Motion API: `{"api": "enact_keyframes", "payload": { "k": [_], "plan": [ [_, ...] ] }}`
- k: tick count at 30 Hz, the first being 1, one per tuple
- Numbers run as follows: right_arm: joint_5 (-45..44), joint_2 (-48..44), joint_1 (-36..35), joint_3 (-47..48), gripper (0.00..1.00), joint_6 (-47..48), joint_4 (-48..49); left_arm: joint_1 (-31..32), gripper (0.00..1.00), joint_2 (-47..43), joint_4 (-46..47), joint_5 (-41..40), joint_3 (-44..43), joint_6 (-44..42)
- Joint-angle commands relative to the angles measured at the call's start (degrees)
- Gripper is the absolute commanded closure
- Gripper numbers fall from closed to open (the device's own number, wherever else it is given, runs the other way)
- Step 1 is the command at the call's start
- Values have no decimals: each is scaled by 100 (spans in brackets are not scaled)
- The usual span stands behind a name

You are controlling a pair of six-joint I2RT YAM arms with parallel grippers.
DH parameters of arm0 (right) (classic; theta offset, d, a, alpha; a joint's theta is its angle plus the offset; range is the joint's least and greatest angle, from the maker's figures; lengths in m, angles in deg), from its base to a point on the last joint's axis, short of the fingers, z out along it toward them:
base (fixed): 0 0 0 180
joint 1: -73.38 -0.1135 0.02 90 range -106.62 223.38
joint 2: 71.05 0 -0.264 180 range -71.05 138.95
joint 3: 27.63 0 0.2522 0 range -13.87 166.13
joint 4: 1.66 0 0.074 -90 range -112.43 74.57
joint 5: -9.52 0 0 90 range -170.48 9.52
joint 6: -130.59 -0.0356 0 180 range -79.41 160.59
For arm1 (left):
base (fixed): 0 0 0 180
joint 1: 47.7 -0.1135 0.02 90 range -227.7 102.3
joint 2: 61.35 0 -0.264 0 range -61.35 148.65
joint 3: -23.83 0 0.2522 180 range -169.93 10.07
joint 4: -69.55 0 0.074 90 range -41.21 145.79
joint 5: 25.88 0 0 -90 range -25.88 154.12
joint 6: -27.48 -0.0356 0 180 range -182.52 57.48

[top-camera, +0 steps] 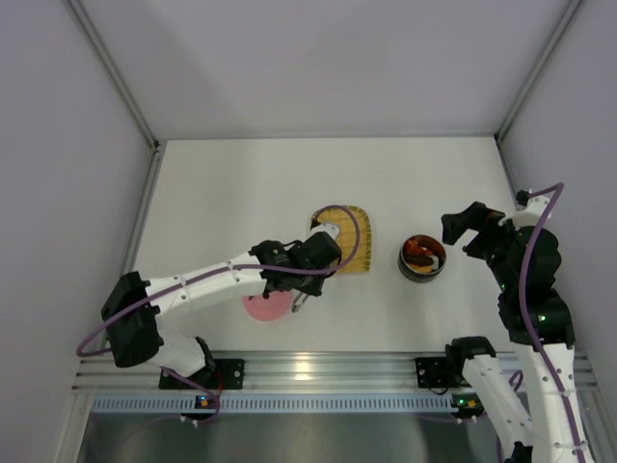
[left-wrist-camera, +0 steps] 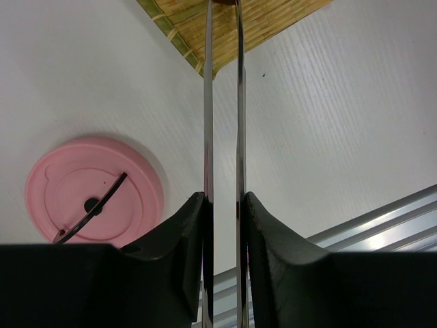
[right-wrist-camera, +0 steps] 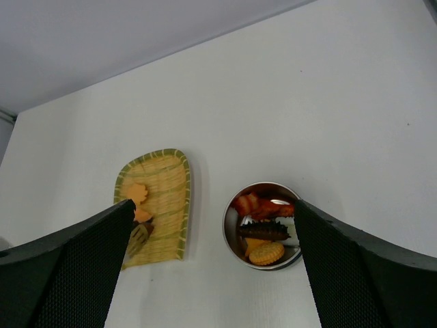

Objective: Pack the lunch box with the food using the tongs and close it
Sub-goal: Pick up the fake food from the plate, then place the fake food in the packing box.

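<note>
Steel, round and shiny, the small lunch box bowl sits uncovered ahead of the spread, empty right fingers, part-filled with orange rounds and dark strips of food. An orange piece and a brown bit lie unpacked on the yellow woven tray. The left fingers clench the long thin silver tongs, which reach ahead over that tray. The flat pink round lid lies on the table to their left, not fitted.

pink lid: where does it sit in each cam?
Top external: pink lid low centre, near-left of the yellow woven tray.
Left wrist: lower left, handle up, left of the tongs.
Right wrist: not in it.
Shared landmark: the yellow woven tray, in all three views.
</note>
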Motion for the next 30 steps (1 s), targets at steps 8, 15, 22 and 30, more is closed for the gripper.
{"api": "enact_keyframes", "payload": {
  "k": [8,15,22,30],
  "plan": [
    [-21,-29,56,152,2,15,-32,33,73,-69,271,300,-940,-344],
    [-21,-2,56,204,2,-2,-59,95,73,606,675,1178,-1915,-616],
    [-83,7,65,301,2,68,-173,209,73,1644,922,1575,-2944,-678],
    [-100,-11,56,301,2,94,-199,244,71,2295,886,1882,-3568,-696]
  ]
}}
